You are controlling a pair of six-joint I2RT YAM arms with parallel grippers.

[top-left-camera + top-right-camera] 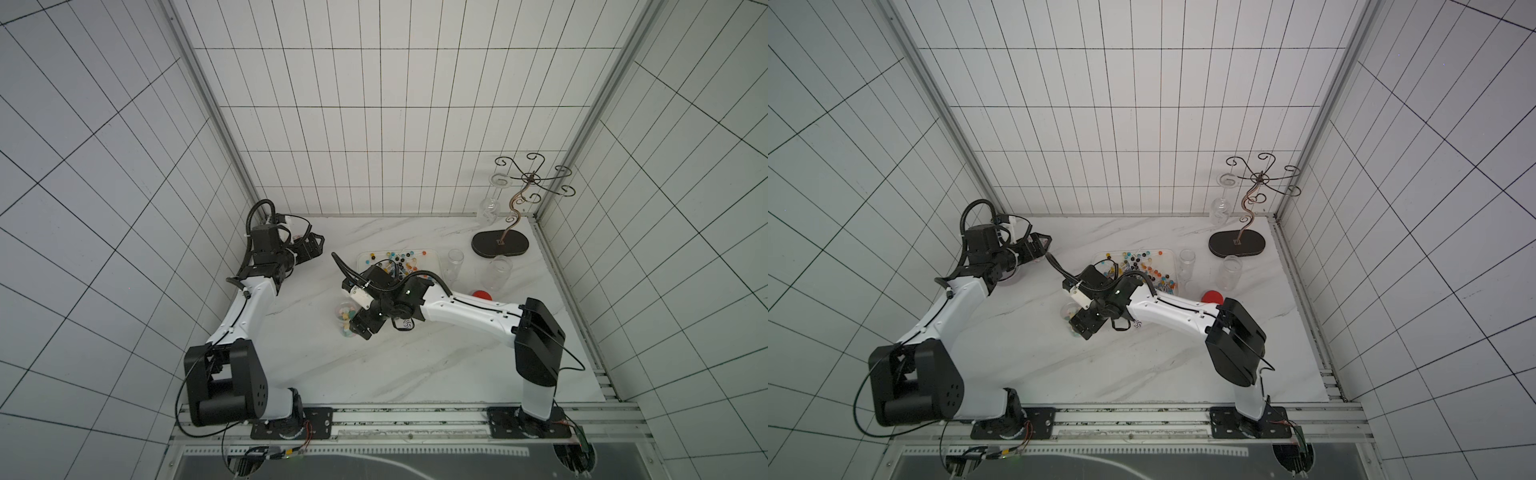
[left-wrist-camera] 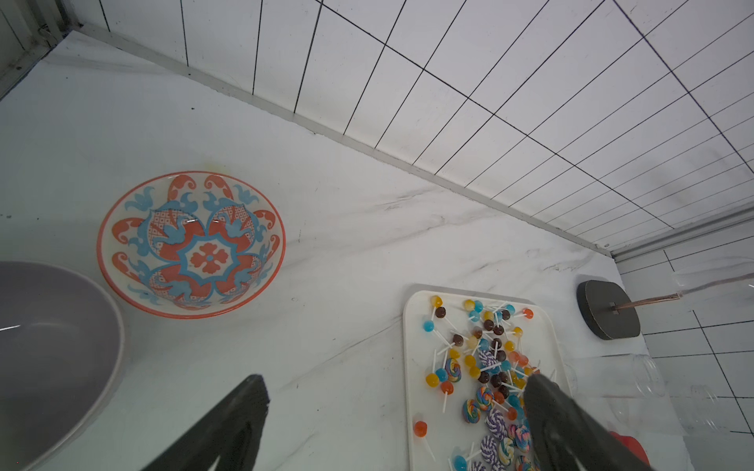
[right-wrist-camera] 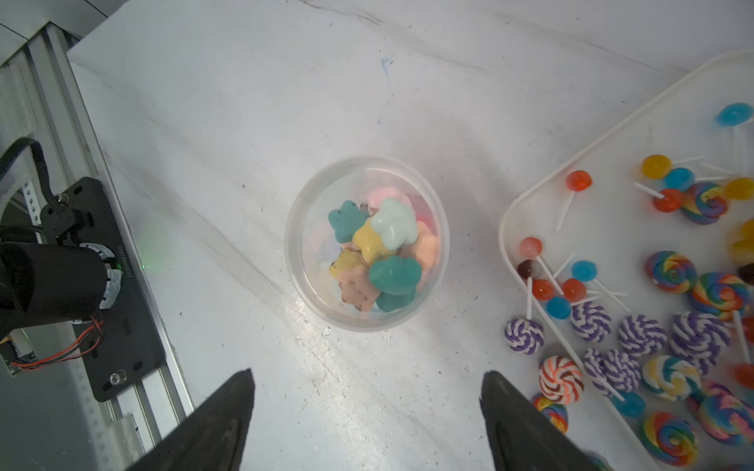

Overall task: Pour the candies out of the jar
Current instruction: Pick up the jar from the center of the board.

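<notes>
Right wrist view first, says the desk: what lies under you?

Me: My right claw (image 3: 367, 377) hangs spread wide, gripping nothing, above the clear jar (image 3: 298, 285). The jar stands upright and lidless on the marble worktop (image 3: 245, 122), a little left of its middle, and both my fingers are clear of its rim. Pastel candies (image 3: 383, 244), lumps of teal, yellow, pink and peach, are heaped in its bottom.

Desk: And the sweets already out?

Me: Lollipops (image 3: 669, 273), plain balls and swirl discs on thin white sticks, lie strewn over the white tray (image 3: 508, 228). The tray sits near the jar without touching it, toward the worktop's back edge and about midway along it.

Desk: Your other arm?

Me: My left claw (image 2: 395, 383) is spread wide too and holds nothing, up near the worktop's back left corner. Its wrist view takes in a bowl patterned in orange and blue (image 2: 191, 244) and, just beside it, a plain grey bowl (image 2: 53, 346). Whether the two rims touch, I cannot tell.

Desk: Anything else in frame?

Me: In both top views two spare jars (image 1: 455, 259) of clear plastic stand between the tray and the worktop's right edge, one just beside the tray's right end. A red lid (image 1: 482, 295) lies near them, partly behind my right arm. By the back right corner a wire glass rack (image 1: 500, 243) rises from a dark oval base, with a stemmed glass (image 1: 490, 205) hanging upside down from one hook.
</notes>
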